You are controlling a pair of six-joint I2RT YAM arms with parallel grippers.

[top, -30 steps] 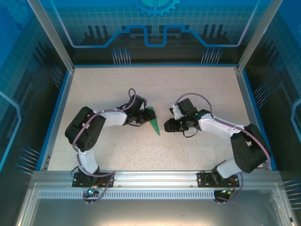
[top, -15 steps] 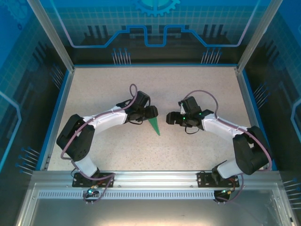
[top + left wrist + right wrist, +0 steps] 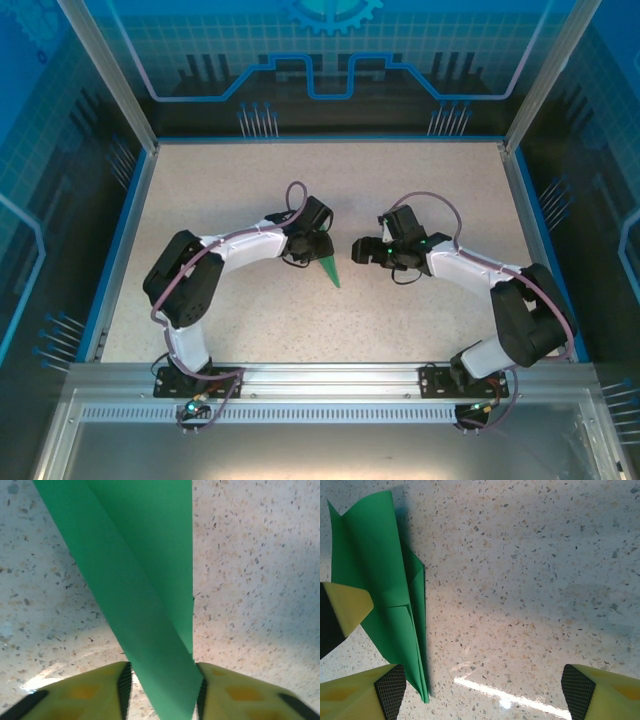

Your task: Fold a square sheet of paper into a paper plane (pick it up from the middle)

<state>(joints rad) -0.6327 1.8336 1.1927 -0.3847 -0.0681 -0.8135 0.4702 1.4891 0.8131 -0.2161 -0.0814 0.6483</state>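
Observation:
The bright-green paper plane (image 3: pixel 332 271) lies mid-table as a narrow dart, tip toward the near edge. My left gripper (image 3: pixel 318 248) sits over its wide end. In the left wrist view the folded green paper plane (image 3: pixel 140 580) runs between the yellow fingers (image 3: pixel 90 690), and my left gripper (image 3: pixel 162 690) is closing on it. My right gripper (image 3: pixel 358 251) stands open just right of the dart with bare table between its fingers. In the right wrist view the paper plane (image 3: pixel 375 580) lies at the left, one wing raised, beside my right gripper (image 3: pixel 479 690).
The speckled table (image 3: pixel 420 320) is bordered by a blue rim (image 3: pixel 118 250) and transparent walls. The metal rail (image 3: pixel 320 385) with both arm bases runs along the near edge. A yellow left fingertip (image 3: pixel 345 607) shows against the paper in the right wrist view.
My left gripper has barely moved, staying over the plane's wide end. My right gripper moved a little right and toward the far edge, then stayed put.

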